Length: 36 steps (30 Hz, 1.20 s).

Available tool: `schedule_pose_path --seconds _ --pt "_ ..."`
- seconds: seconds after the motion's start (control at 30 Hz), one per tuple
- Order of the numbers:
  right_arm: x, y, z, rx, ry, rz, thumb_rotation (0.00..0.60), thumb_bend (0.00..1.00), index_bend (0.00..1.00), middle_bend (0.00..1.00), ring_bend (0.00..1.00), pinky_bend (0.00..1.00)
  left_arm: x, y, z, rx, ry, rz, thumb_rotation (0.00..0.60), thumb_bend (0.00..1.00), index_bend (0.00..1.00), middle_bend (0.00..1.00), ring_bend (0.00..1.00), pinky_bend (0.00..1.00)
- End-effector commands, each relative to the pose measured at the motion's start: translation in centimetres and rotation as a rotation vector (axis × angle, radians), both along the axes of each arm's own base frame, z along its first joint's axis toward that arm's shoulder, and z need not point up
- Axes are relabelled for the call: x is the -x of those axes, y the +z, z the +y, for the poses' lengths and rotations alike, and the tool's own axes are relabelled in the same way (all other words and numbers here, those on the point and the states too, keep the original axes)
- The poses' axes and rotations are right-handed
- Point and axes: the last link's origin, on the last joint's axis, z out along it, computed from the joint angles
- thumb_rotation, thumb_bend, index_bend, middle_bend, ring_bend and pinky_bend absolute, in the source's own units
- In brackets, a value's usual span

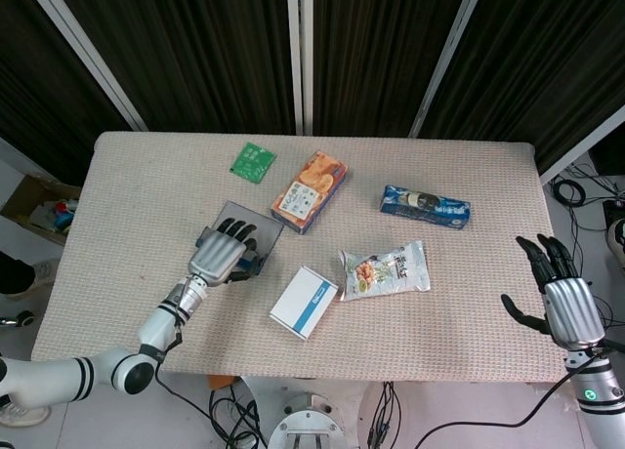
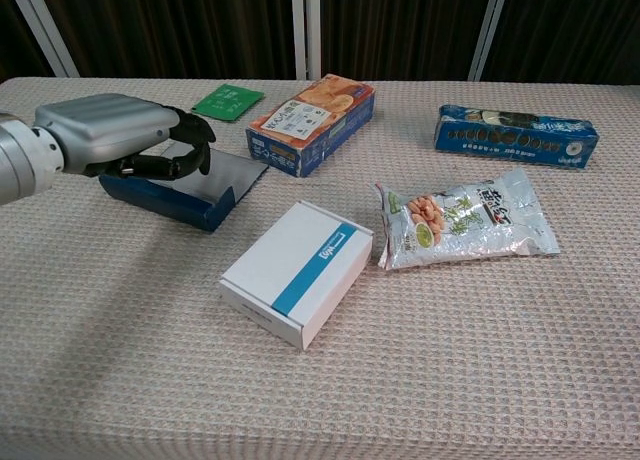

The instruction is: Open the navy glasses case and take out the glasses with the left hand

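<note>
The navy glasses case [image 1: 256, 226] lies open on the table, its grey-lined lid [image 2: 228, 170] folded back flat and its navy front wall [image 2: 172, 202] facing me. My left hand [image 1: 223, 252] hovers over the case's tray with its fingers [image 2: 193, 143] spread and bent down into it. The hand covers the tray, so the glasses are hidden and I cannot see them held. My right hand [image 1: 564, 298] hangs open beyond the table's right edge, fingers apart, far from the case.
A white box with a blue stripe [image 1: 304, 302] lies just right of the case. An orange snack box [image 1: 310, 190] sits behind it, a green packet [image 1: 253, 161] at the back, a snack bag [image 1: 384, 269] and a blue packet [image 1: 425, 206] to the right.
</note>
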Motion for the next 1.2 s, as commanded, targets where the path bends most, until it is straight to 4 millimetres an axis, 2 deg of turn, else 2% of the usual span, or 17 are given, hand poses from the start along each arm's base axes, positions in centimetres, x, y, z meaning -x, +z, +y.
schedule_pose_path --seconds 0.03,0.43,0.63,0.8,1.0,1.2 --pt "0.1 0.0 0.0 0.000 -0.002 0.000 0.600 0.23 0.02 0.14 0.00 0.03 0.0 -0.4 -0.2 0.000 0.003 0.021 0.000 0.53 0.37 0.12 0.09 0.12" --pt "0.2 -0.1 0.2 -0.003 -0.003 -0.005 0.600 0.23 0.02 0.14 0.00 0.03 1.4 -1.0 -1.1 -0.001 0.030 0.065 0.000 0.53 0.38 0.12 0.09 0.12" --pt "0.2 -0.1 0.2 -0.003 -0.002 -0.007 0.600 0.23 0.02 0.14 0.00 0.03 2.0 -1.0 -1.6 0.005 0.026 0.102 0.000 0.53 0.42 0.12 0.09 0.12" --pt "0.1 -0.2 0.1 -0.008 -0.002 -0.006 0.600 0.23 0.02 0.14 0.00 0.03 3.1 0.1 -1.9 -0.027 0.026 0.145 0.000 0.53 0.46 0.12 0.09 0.12" --pt "-0.1 -0.2 -0.1 -0.009 0.004 -0.011 0.600 0.23 0.02 0.14 0.00 0.03 5.2 2.0 -2.2 -0.057 0.067 0.212 0.000 0.53 0.48 0.12 0.09 0.12" --pt "-0.3 -0.3 -0.2 -0.013 0.009 -0.012 0.600 0.23 0.02 0.14 0.00 0.04 7.2 3.6 -1.4 -0.108 0.116 0.273 0.000 0.53 0.48 0.12 0.09 0.12"
